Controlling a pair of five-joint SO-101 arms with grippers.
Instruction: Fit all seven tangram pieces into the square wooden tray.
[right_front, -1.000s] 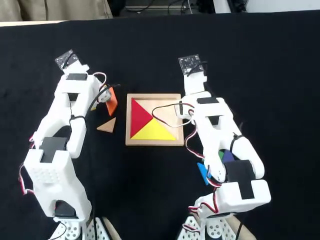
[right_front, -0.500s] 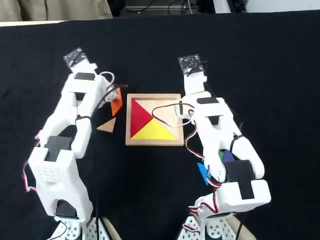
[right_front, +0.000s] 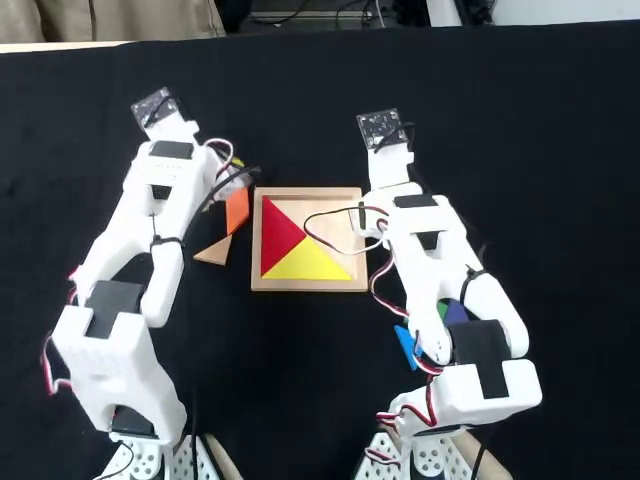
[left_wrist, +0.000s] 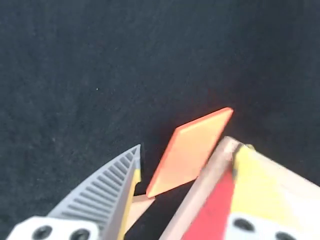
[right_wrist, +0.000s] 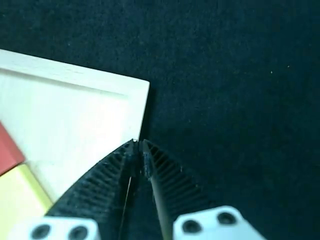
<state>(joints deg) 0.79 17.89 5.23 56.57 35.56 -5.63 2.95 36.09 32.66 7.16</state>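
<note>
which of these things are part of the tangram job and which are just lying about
Part of the job: wooden tray, red triangle and yellow triangle in it, orange parallelogram, tan triangle, blue piece.
Just lying about: black cloth, cables and beige fabric at the far edge.

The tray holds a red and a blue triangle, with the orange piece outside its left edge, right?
Not blue: the high view shows the tray holding a red triangle and a yellow triangle. The orange piece is outside its left edge.
</note>
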